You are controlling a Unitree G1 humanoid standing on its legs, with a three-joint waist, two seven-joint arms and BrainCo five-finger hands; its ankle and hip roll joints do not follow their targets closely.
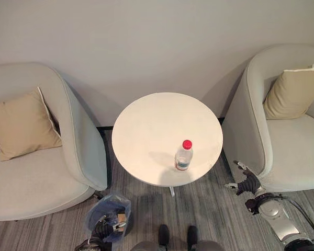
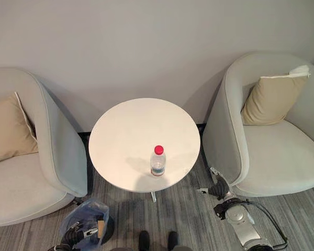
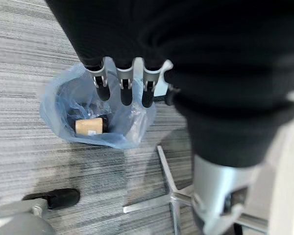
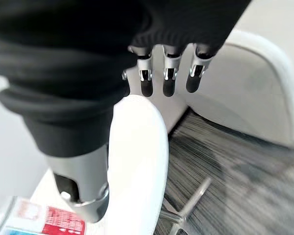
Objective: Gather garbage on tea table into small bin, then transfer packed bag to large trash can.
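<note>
A clear plastic bottle with a red cap stands upright near the front edge of the round white tea table. On the carpet at the lower left sits the small bin lined with a blue bag. A tan cylindrical item lies inside it. My left hand hovers just above the bin's near side, its fingers straight and holding nothing. My right hand hangs low to the right of the table, open and empty. Its fingers point past the table's rim, and the bottle shows beside the wrist.
A grey armchair with a tan cushion stands left of the table, close to the bin. A matching armchair with a cushion stands right, close to my right hand. A wall lies behind. The table's metal base spreads across the striped carpet.
</note>
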